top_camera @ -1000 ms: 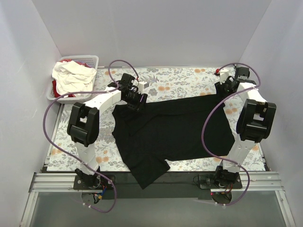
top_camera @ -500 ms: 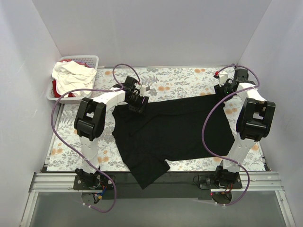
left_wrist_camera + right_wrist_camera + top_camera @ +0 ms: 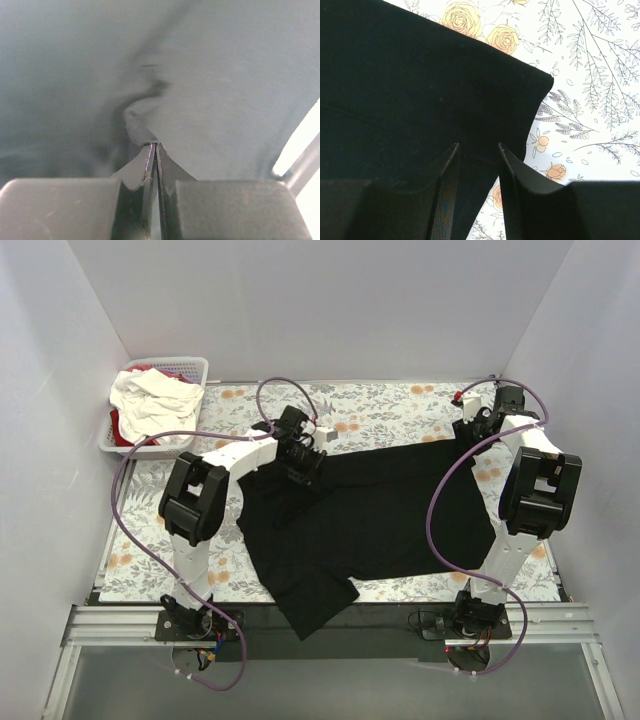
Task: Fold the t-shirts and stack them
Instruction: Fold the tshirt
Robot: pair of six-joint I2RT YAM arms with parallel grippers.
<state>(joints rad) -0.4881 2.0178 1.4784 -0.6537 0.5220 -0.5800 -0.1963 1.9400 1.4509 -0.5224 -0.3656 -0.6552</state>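
Observation:
A plain black t-shirt [image 3: 380,515] lies spread over the floral table, with one sleeve hanging over the near edge. My left gripper [image 3: 311,462] is at the shirt's far left part and is shut on a fold of the black fabric [image 3: 145,120]; its jaws [image 3: 154,146] pinch the fold tightly. My right gripper [image 3: 466,430] is at the shirt's far right corner. Its fingers [image 3: 477,147] stand apart over that corner of the black shirt [image 3: 395,75] and hold nothing. White t-shirts [image 3: 152,398] and a bit of red fabric [image 3: 121,426] lie heaped in the basket.
The white slotted basket [image 3: 196,363] stands at the far left corner. The floral tablecloth [image 3: 380,405] shows bare behind the shirt and on the left [image 3: 140,510]. White walls enclose three sides. Purple cables loop over both arms.
My left gripper has moved to the right along the shirt's far edge, then closed on the fabric. The right arm has barely moved.

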